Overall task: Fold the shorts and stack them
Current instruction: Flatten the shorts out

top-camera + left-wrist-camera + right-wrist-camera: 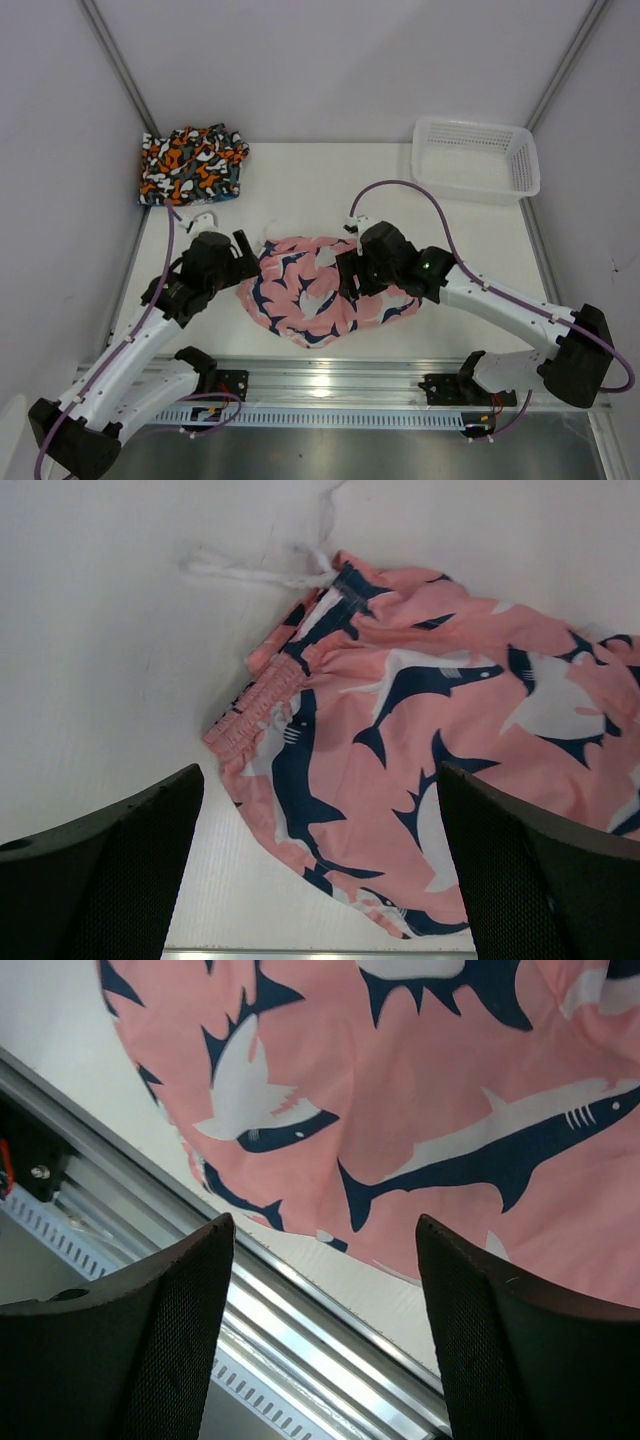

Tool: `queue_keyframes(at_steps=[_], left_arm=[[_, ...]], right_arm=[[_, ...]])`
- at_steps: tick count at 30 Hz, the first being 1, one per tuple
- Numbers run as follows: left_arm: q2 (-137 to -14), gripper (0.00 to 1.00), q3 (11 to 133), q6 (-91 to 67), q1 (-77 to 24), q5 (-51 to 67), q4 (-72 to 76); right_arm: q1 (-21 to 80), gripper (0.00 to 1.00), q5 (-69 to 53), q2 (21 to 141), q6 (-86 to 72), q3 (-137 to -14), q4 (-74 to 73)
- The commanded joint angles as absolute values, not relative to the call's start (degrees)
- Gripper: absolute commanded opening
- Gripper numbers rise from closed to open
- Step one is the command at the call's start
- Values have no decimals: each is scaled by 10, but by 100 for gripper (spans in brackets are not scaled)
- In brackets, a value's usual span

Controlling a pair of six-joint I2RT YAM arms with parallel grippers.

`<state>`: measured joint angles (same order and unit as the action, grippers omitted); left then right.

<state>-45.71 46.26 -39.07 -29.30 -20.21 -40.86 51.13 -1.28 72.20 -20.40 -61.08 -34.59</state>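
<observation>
Right now both tools stand with jaws apart and grip nothing: our left tool hangs over the waistband end of the pink shorts, and our right tool hangs over the hem just beside the rail. The pink shorts lie spread and rumpled in the middle of the counter, between the two arms. The camouflage shorts sit folded at the far left corner, well apart, and the basket is at the far right. We judge the step in hand to be folding the pink pair. To do it well, we should smooth the cloth flat, pinch matching edges at both ends, tuck the loose drawstring inward, and lift evenly so the halves meet squarely.
</observation>
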Motion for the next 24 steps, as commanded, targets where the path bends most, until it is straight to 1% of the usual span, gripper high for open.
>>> queue_keyframes(at_steps=[1, 2, 4, 7, 8, 13, 19, 24], left_arm=[[-447, 99, 391, -422, -230, -149, -390], [-441, 99, 378, -431, -215, -134, -379], [-417, 99, 354, -445, -174, -113, -345], [-394, 99, 275, -474, -142, -89, -292], [-395, 96, 266, -480, -137, -82, -278], [-431, 91, 190, -520, -132, -36, -189], [-456, 83, 150, -571, -131, -28, -121], [-487, 75, 152, -596, -125, -36, -100]], right_arm=[[519, 74, 32, 722, -226, -584, -288], [518, 72, 32, 721, -232, -577, -275], [518, 70, 26, 714, -235, -562, -265], [518, 67, 28, 700, -242, -544, -257], [518, 65, 28, 695, -243, -539, -252], [518, 64, 16, 651, -251, -505, -247], [518, 63, 17, 600, -262, -474, -253], [515, 62, 25, 574, -266, -466, -265]])
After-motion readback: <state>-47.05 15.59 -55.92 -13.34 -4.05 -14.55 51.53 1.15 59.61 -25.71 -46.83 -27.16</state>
